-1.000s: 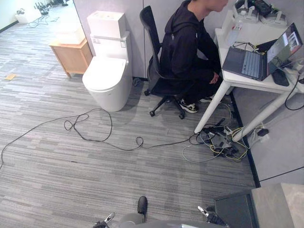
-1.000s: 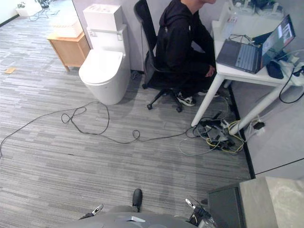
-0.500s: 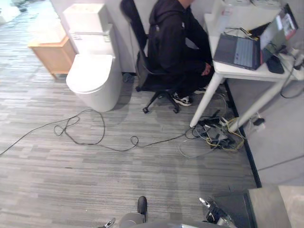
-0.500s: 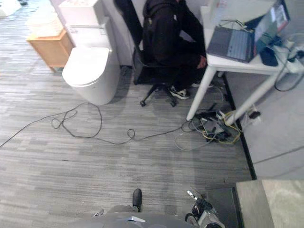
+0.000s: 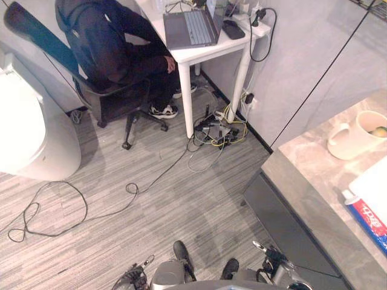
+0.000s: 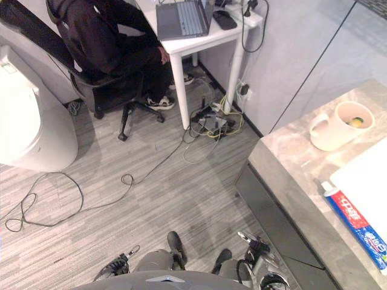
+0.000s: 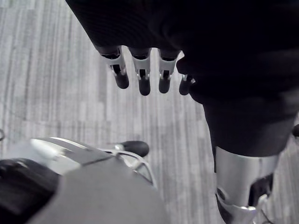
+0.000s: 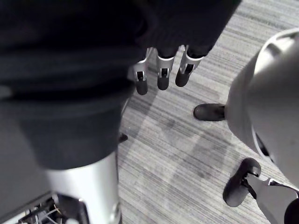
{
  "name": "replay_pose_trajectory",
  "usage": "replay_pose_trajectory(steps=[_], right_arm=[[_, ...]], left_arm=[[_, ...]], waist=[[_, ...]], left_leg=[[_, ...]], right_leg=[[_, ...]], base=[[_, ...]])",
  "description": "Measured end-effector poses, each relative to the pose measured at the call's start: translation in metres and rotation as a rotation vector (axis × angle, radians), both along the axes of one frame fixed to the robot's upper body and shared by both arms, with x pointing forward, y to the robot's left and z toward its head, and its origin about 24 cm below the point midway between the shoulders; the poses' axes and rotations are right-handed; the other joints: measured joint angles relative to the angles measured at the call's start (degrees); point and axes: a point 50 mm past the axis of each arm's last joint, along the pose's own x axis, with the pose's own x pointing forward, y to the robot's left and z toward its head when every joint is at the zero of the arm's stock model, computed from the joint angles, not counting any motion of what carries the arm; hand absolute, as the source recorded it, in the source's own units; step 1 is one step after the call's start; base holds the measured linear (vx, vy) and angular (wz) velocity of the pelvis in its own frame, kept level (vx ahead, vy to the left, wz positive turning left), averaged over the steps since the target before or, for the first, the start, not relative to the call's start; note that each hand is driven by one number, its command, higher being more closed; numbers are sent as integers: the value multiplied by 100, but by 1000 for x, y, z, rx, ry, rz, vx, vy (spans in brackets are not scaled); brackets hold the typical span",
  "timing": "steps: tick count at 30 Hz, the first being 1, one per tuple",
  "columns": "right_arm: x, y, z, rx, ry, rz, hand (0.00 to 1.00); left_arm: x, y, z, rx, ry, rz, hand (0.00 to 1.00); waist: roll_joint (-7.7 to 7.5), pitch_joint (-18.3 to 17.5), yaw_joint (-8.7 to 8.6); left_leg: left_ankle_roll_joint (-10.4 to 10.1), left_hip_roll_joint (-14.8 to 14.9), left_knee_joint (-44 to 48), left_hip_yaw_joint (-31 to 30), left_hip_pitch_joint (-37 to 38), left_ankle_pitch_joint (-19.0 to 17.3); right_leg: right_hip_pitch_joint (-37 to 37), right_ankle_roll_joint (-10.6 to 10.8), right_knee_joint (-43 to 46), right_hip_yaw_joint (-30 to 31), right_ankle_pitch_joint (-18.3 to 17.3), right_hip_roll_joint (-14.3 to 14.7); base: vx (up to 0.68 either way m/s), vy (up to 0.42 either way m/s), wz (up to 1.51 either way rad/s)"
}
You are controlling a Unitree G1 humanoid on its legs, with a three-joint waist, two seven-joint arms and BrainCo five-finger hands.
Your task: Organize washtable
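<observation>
The washtable, a grey marble counter, runs along the right side. On it stand a white mug with something yellowish inside, a red and blue toothpaste tube and a flat white thing at the edge. My left hand hangs low over the carpet with straight fingers and holds nothing; it also shows in the left eye view. My right hand hangs the same way, open and empty, near the counter's dark front. Both hands are well below and short of the counter top.
A person in black sits on an office chair at a white desk with a laptop, far ahead. A cable tangle lies under the desk. A white toilet stands at left. The dark cabinet front lies below the counter.
The camera has swung to the right, bringing the washtable, mug and toothpaste into view and pushing the toilet to the left edge. Both hands stay low and empty.
</observation>
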Motion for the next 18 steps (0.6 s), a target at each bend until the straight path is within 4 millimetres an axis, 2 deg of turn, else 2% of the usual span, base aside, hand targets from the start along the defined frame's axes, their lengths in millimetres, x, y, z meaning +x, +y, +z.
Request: replay_pose_trajectory(steps=[1,3,5,6,7,8,9,10,11,12,13,14,15,17,18], right_arm=[[-1,0,0,-1,3,2,0],[-5,1,-2,1,12,0,0],[-7,1,-2,3,18,-2,0],[-7,1,-2,2,18,-3,0],[-7,0,-2,-1,17,-2,0],[-6,0,-2,-6,14,8,0],[-5,-2,-1,-13,15,12,0],[-4,-6,0,-24,14,18,0],[-3,-8,1,-32,12,25,0],[-3,-10,1,-37,13,30,0],[-6,-10,0,-38,20,35,0],[-15,-6,-3,-28,42,41,0],[-19,-5,-4,-22,56,46,0],[-21,-4,-5,-15,66,49,0],[-24,-4,-6,-16,75,62,0]], left_arm=[[-1,1,0,2,6,-4,0],[-2,3,0,5,10,-7,0],[-9,3,-2,-2,33,10,0],[-11,3,-2,-3,36,19,0],[-16,2,-2,-4,38,22,0],[-22,-2,-4,-14,50,26,0],[-26,-4,-4,-21,59,29,0],[-35,-9,-6,-41,80,36,0],[-42,-13,-7,-54,96,46,0],[-48,-15,-8,-59,111,50,0],[-56,-16,-9,-65,136,58,0],[-61,-11,-8,-55,147,78,0],[-58,-9,-7,-49,134,86,0],[-54,-7,-7,-45,122,86,0],[-52,-6,-7,-44,118,84,0]], waist=[[1,-10,3],[-28,1,32],[-14,29,153],[-11,28,170],[52,23,240],[123,16,315],[193,-13,325],[266,-34,359],[354,-86,433],[407,-103,436],[500,-155,439],[450,-278,469],[353,-323,429],[338,-335,433],[295,-391,379]], left_leg=[[-6,58,104,-17,-57,-6],[-12,330,789,-32,-340,-293],[31,908,2386,-51,-752,-756],[69,1047,2811,-94,-845,-782],[86,1263,3623,-466,-1026,-767],[42,1200,4184,-1257,-1329,-915],[-91,909,4212,-1802,-1376,-1144],[-354,258,3799,-2724,-1324,-1400],[-418,-166,3079,-3380,-1239,-1454],[-417,-289,2663,-3602,-1193,-1444],[-434,-406,2133,-3928,-1125,-1108],[-409,-551,2017,-3935,-967,-1111],[-308,-725,2121,-4001,-951,-1362],[-149,-691,2333,-3686,-880,-1522],[-42,-719,2356,-3507,-756,-1565]], right_leg=[[-12,-6,2,9,-3,37],[-25,-39,5,56,-18,126],[138,-221,0,295,-60,296],[195,-237,6,418,-51,325],[278,-309,63,722,-32,397],[315,-435,142,1054,-109,469],[328,-462,179,1228,-128,455],[267,-462,251,1649,-126,412],[116,-457,351,2073,-125,415],[68,-441,369,2264,-118,451],[-32,-375,408,2623,-140,517],[-105,-321,412,2999,-161,467],[-200,-226,479,3268,-188,396],[-213,-113,648,3630,-217,426],[-176,-75,683,3741,-247,349]], base=[[-62,-115,3],[-34,-108,-8],[-11,-104,-46],[-19,-134,-84],[-49,-140,-113],[-41,-119,-126],[-97,-11,-157],[-154,108,-187],[-207,164,-200],[-205,227,-191],[31,207,-159],[211,199,-156],[340,132,-120],[271,118,-103],[253,120,-82]])
